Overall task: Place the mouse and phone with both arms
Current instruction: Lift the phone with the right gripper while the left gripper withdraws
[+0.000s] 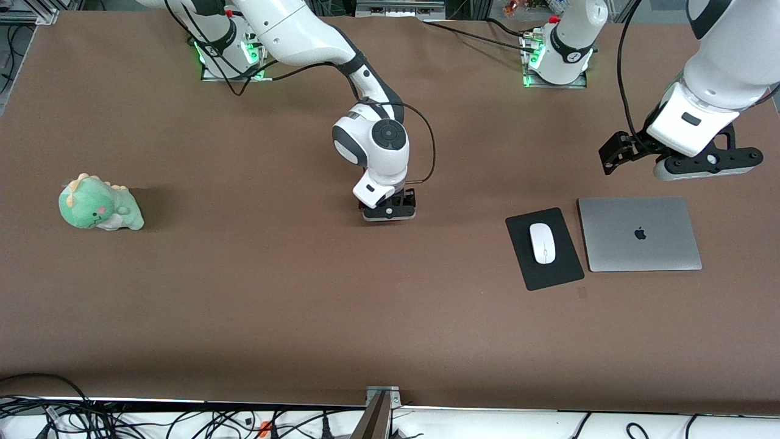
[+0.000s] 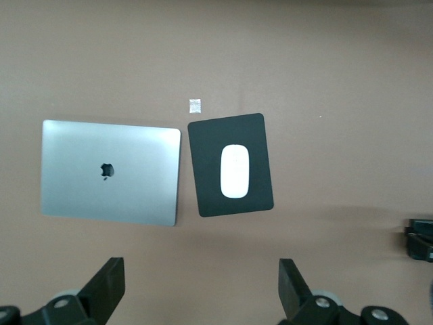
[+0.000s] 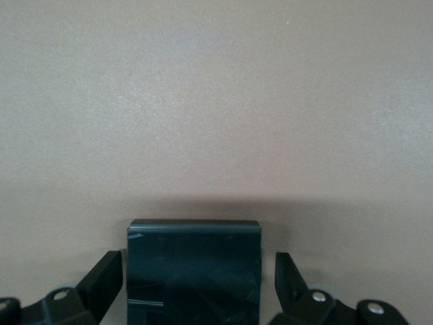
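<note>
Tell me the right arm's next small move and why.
Probably close the right gripper on the phone: its open fingers already stand on either side of the black slab on the table, with a gap at each edge. The mouse already sits on the mouse pad beside the laptop; the left gripper waits open above the laptop's edge.

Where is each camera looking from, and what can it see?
Front view: high up across the table, facing both arms; it sees the right gripper low over the table's middle and the left gripper over the laptop.
Left wrist view: looks down past open fingers at the mouse.
Right wrist view: looks down at the phone between open fingers.
Front and left wrist views share the mouse and laptop.
</note>
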{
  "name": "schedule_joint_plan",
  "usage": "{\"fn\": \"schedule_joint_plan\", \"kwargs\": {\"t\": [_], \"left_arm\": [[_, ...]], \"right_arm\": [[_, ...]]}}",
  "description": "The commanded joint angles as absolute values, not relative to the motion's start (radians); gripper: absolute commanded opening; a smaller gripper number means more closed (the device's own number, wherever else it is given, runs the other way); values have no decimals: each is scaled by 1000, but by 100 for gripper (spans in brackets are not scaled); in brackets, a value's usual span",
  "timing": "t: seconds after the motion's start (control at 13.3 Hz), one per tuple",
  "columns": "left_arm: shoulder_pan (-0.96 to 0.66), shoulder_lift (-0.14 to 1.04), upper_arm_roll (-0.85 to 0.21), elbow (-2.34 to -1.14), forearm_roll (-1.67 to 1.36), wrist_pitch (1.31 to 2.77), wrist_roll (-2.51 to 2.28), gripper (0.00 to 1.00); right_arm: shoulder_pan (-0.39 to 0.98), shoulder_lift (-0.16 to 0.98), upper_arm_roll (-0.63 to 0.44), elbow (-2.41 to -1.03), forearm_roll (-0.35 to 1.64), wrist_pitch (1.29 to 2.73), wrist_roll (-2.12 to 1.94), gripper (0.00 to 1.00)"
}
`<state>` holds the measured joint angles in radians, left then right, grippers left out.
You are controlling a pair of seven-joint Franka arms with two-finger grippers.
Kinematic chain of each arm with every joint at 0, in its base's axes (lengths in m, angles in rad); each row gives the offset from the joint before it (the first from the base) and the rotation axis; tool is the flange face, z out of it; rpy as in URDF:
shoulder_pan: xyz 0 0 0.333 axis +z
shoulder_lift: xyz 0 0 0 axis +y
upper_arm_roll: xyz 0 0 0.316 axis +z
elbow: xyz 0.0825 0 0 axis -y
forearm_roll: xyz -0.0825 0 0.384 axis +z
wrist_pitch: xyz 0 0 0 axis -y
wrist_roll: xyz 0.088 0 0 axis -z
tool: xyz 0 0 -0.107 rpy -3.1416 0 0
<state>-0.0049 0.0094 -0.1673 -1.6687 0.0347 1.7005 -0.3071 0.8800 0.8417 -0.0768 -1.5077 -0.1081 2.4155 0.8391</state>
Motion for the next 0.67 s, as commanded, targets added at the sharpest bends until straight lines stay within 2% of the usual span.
{"fn": "schedule_joint_plan", "kwargs": {"t": [0.0,0.07,0.15,0.22,0.3,0.6], "left_arm": [[6,11,-114,-1655,-28,1683,-226,100],[6,9,-92,-1655,-29,1683,-219,100],[5,8,-92,-1652,-29,1674,-222,100],[5,8,-98,-1648,-29,1654,-225,100],[5,6,-100,-1647,-29,1649,-227,100],[0,8,-110,-1646,-29,1651,-232,100]], "right_arm": [[893,861,-89,-1502,-132,2442,865,98],[893,862,-89,-1503,-132,2453,865,94],[891,864,-89,-1502,-132,2453,862,85],[890,862,-87,-1502,-132,2451,858,71],[890,861,-87,-1500,-130,2450,853,64],[881,847,-87,-1490,-117,2401,841,48]]}}
